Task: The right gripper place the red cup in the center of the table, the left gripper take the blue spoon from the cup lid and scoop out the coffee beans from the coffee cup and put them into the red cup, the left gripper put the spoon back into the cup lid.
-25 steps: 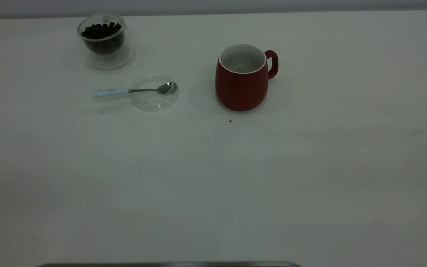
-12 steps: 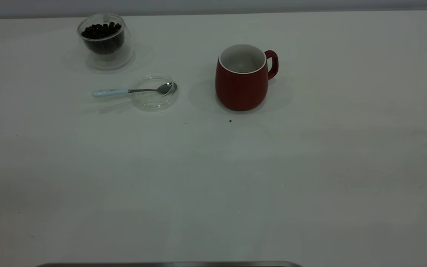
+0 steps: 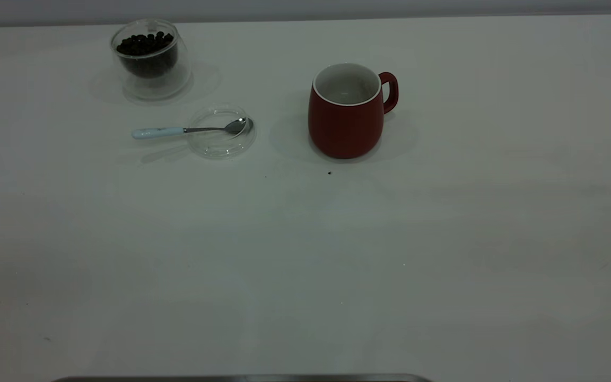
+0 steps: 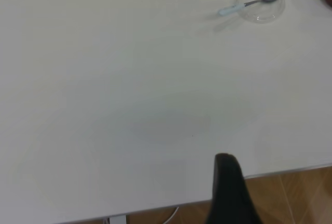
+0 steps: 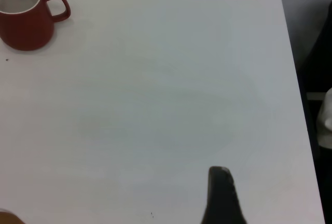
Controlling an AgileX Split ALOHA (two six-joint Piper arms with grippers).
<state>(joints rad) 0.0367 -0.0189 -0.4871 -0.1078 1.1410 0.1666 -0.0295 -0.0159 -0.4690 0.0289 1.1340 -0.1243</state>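
Red cup [image 3: 346,114] upright on the table [image 3: 305,254], handle turned toward the right arm's side, white inside bare. Coffee cup [image 3: 148,58] near the far left edge, well apart from it, filled with coffee beans [image 3: 145,45]. Cup lid [image 3: 221,132] between the 2 cups, nearer the glass; blue spoon [image 3: 189,129] lying across it, bowl inside, handle jutting past the rim. Left gripper [image 4: 228,190] and right gripper [image 5: 222,195] high over the table's near edge, 1 finger of each in sight; opening of either cannot be told.

Setting appears to be an indoor test or lab station: a plain white surface [image 3: 337,254] against a bare pale wall [image 3: 305,8], with wood-patterned flooring [image 4: 290,193] beyond its edge.
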